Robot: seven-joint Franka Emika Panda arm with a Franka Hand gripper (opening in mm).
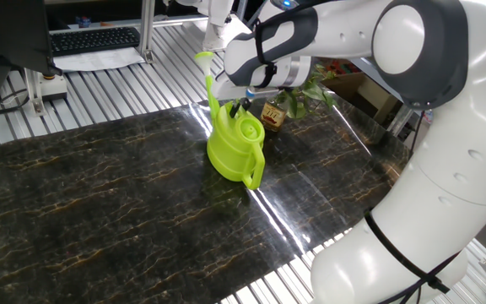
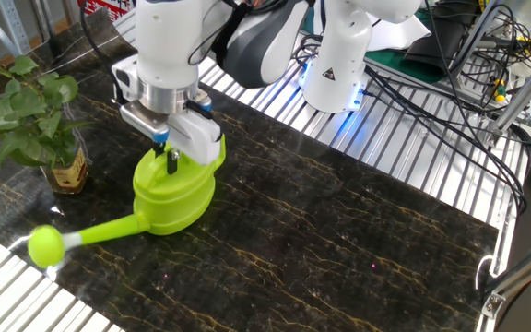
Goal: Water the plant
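Gripper down on top of the lime-green watering can — fingers pinching its top handle. Plant in brown jar near the spout, table corner — untouched.

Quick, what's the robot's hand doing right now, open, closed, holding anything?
Hand: closed on the top handle of the watering can, which sits on the table.

Little leafy green plant is sitting upright in its brown glass jar with a yellowish label, hanging out near the dark table's edge.
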